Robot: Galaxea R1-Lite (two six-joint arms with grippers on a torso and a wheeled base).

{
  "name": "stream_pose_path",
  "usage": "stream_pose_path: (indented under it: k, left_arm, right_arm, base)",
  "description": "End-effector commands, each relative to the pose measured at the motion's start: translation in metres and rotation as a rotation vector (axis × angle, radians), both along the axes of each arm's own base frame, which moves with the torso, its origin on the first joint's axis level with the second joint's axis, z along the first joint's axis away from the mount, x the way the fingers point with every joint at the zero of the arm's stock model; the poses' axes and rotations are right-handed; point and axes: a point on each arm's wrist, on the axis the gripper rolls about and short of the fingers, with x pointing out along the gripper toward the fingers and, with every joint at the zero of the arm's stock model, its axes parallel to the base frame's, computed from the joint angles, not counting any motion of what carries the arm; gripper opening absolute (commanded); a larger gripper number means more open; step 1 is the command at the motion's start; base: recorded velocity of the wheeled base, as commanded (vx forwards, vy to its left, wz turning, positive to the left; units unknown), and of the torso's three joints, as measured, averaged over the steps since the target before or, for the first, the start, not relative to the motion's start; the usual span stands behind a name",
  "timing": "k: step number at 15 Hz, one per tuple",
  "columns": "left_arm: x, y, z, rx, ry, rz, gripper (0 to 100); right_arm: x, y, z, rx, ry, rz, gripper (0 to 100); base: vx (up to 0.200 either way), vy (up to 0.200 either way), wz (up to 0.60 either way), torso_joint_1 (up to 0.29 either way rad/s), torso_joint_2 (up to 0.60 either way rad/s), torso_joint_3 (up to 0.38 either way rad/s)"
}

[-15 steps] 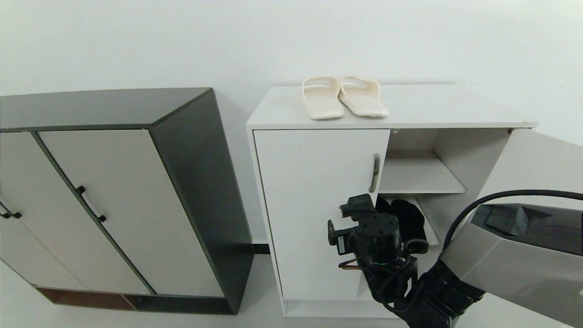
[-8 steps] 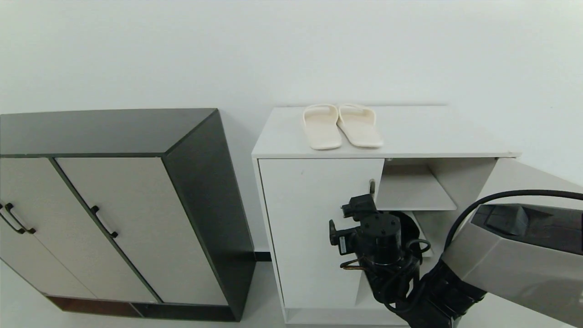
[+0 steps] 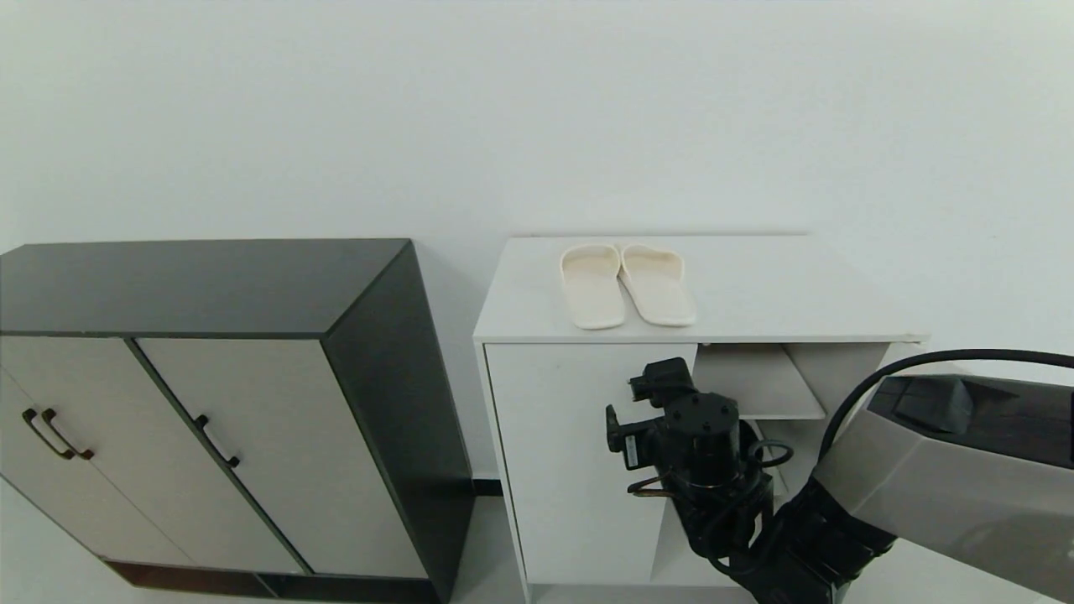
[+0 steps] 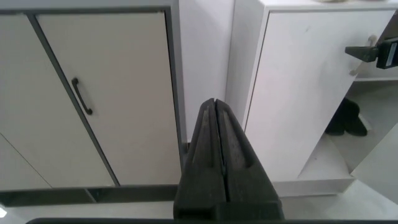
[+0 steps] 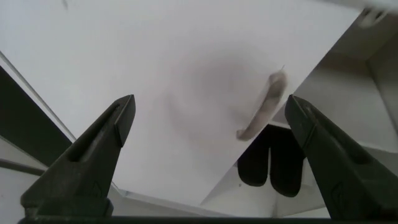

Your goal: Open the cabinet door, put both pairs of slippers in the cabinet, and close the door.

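Black slippers (image 5: pixel 270 163) in cabinet (image 3: pixel 570 453) | cream pair (image 3: pixel 625 283) on top | my right hand (image 5: pixel 209 109) spread wide, empty | left hand (image 4: pixel 214 109) pinched closed, empty

Right arm (image 3: pixel 948 478): forearm shell was pale grey and faceted, with a dark inset panel on top. Black cable (image 3: pixel 914 362) arched over it. Wrist (image 3: pixel 705 445) was black and cylindrical. It carried a small boxy module with a white label on its side and a copper-coloured wire loop below. Right gripper (image 5: pixel 209 102): black wedge fingers, each marked with a small triangle. Left gripper (image 4: pixel 214 109): black, tapered, with a thin seam between the fingers.
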Motion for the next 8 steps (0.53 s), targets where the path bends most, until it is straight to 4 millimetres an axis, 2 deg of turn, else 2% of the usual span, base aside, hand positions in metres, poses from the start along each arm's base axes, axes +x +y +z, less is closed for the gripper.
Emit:
stream_pose_path:
  k: [1, 5, 8]
  left_arm:
    - [0.0, 0.0, 0.0, 0.0, 0.0, 0.0, 0]
    - [0.0, 0.0, 0.0, 0.0, 0.0, 0.0, 0]
    - [0.0, 0.0, 0.0, 0.0, 0.0, 0.0, 0]
  right_arm:
    - [-0.0001, 0.0, -0.0008, 0.0, 0.001, -0.002, 100]
    - [-0.0028, -0.0026, -0.001, -0.006, 0.008, 0.0, 100]
    - [-0.0043, -0.0057, -0.0037, -0.027, 0.015, 0.001, 100]
  base:
    - [0.0, 0.0, 0.0, 0.251, -0.58, -0.325]
    - [0.0, 0.0, 0.0, 0.26, -0.6, -0.329]
    - [0.0, 0.0, 0.0, 0.22, -0.47, -0.258]
